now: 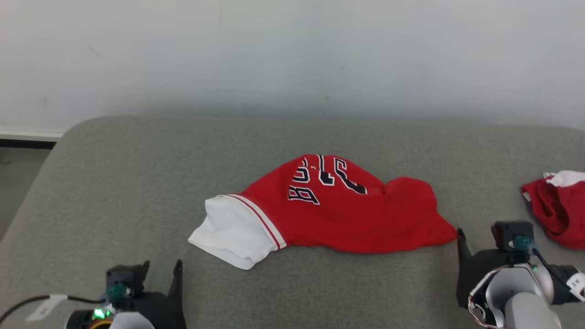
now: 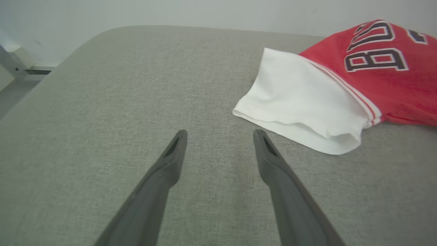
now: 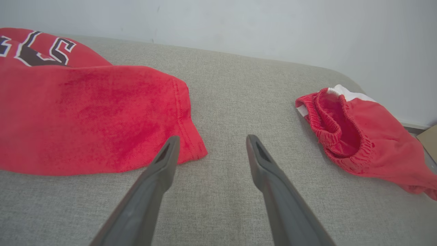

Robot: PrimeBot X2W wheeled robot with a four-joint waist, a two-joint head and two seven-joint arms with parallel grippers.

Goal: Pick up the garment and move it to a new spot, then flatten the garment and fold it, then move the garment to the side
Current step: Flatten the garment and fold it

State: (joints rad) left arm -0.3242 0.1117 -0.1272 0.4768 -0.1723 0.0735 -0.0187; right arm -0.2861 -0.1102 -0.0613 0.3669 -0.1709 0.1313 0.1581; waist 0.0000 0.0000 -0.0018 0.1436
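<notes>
The garment [image 1: 347, 214] is a red jersey with dark lettering and a white sleeve, lying crumpled in the middle of the grey cushioned surface [image 1: 137, 183]. My left gripper [image 1: 161, 272] stands open at the lower left, short of the sleeve. In the left wrist view its fingers [image 2: 220, 131] are spread over bare cushion, with the garment's [image 2: 392, 89] white sleeve up and to the right. My right gripper [image 1: 479, 246] stands open just right of the jersey's red corner. In the right wrist view the right gripper [image 3: 211, 136] is empty, its left finger beside the garment's [image 3: 85, 116] hem.
A second red piece with an elastic waistband and a white patch [image 1: 560, 214] lies at the far right, also seen as red shorts [image 3: 358, 136] in the right wrist view. A pale wall stands behind the cushion. The cushion's rounded left edge drops to the floor [image 1: 18, 173].
</notes>
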